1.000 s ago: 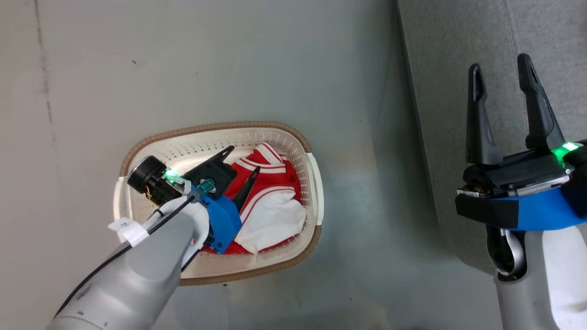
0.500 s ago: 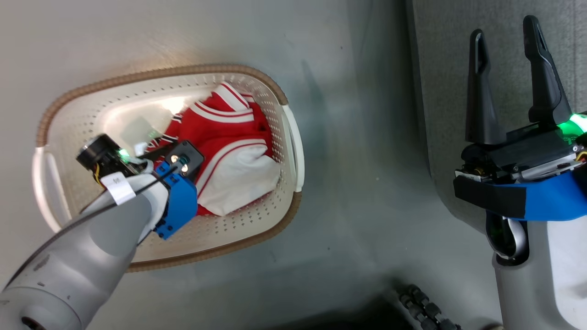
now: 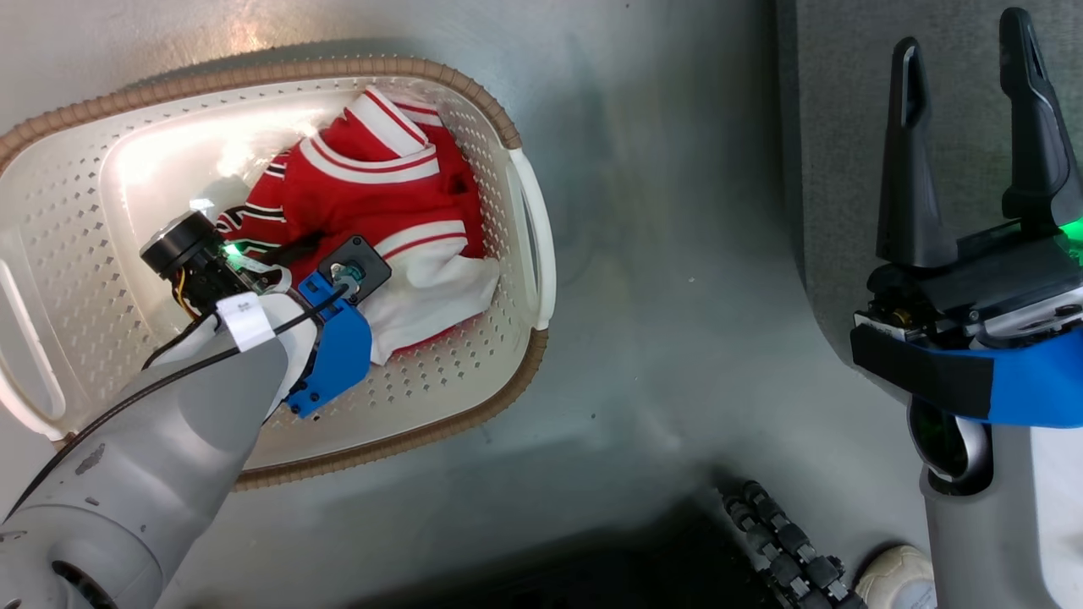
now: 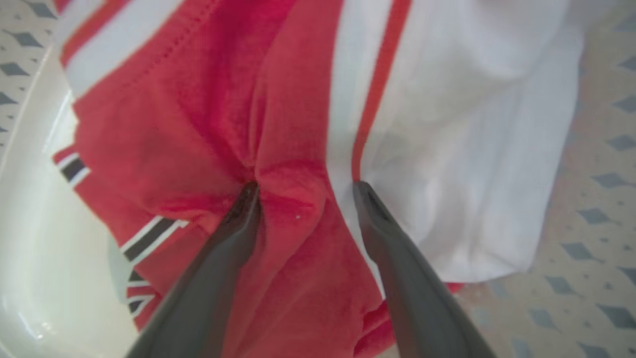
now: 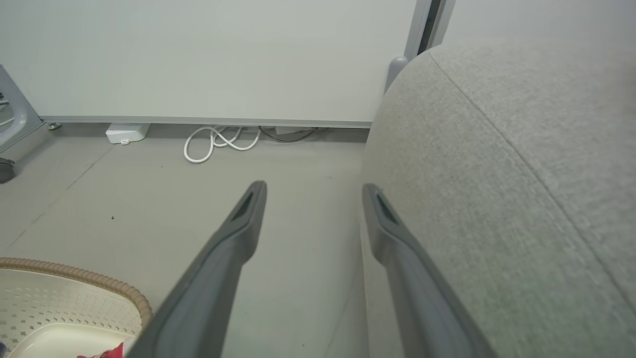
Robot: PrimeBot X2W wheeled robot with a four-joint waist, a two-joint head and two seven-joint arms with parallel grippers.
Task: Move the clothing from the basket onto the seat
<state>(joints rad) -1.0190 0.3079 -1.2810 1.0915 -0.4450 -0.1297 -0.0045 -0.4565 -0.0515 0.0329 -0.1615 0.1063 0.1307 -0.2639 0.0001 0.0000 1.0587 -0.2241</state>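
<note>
at the left of the head view, the cream perforated laundry basket (image 3: 523,211) with its brown woven-look rim stands on the grey floor (image 3: 660,254). the left arm reaches down into it. the left pincer (image 4: 305,191) is released: its two dark fingers (image 4: 208,278) stand apart, tips pressed into the clothing (image 3: 372,186), with a raised fold of red cloth between them (one tip sits in a crease of the red, the other beside a white stripe). the clothing, red with white stripes and a white panel, lies bunched in the basket's right half. right of the basket comes a stretch of floor, then the rounded edge of the grey fabric sofa (image 3: 838,127). the right pincer (image 3: 961,34) hangs over that edge, fingers spread and grasping nothing, well apart from the basket. in the right wrist view a white cord (image 5: 218,144) lies looped on the floor by the wall.
</note>
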